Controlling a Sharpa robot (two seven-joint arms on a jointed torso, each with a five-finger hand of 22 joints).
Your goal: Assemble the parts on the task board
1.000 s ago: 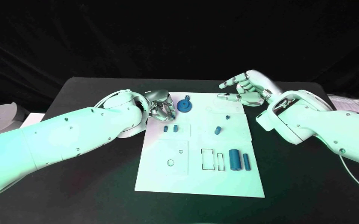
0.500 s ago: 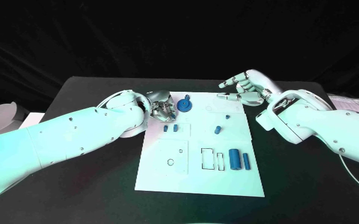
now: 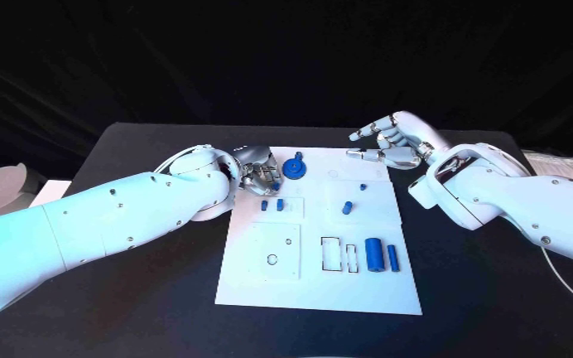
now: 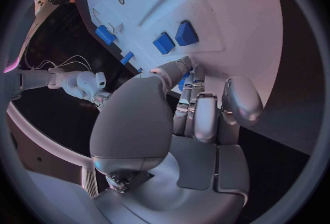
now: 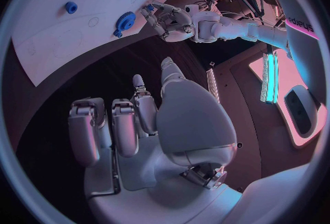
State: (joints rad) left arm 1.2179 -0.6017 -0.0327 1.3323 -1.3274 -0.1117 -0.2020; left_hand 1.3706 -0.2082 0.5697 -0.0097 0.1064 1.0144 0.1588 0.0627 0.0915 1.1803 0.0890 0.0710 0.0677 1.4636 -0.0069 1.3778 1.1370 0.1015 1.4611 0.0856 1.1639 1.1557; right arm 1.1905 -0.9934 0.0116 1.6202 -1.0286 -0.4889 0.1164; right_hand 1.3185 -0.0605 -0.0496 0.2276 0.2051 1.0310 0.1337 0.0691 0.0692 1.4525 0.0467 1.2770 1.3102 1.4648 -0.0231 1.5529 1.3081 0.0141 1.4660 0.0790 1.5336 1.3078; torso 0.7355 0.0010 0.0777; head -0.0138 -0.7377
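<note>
Black cloth hangs behind a black worktop (image 3: 143,159), with the white task board (image 3: 313,292) lying flat in its middle.

Going from the left, the left hand (image 3: 258,172) sits over the board's far left corner. Its fingers (image 4: 203,119) are curled in close together; something blue shows just past their tips in the left wrist view, but I cannot tell whether they hold it or merely touch it. Just beside that hand stands one blue gear-like part (image 3: 295,166) with a knob on top. Nearer the robot lie two small blue blocks (image 3: 272,205) side by side in a marked square. Further right is one small blue peg (image 3: 346,206), with a tiny blue stud (image 3: 362,186) just beyond it. Near the board's right edge, two blue cylinders (image 3: 382,255) lie side by side, one thick and one thin.

All seven look like light, stiff plastic pieces, probably smooth enough to slip. I judge a fingertip pinch across the flat sides best for the blocks, across the middle for the cylinders since they may roll, and by the knob for the gear.

At the far right corner the right hand (image 3: 397,142) hovers above the board, fingers loosely spread, holding nothing.
</note>
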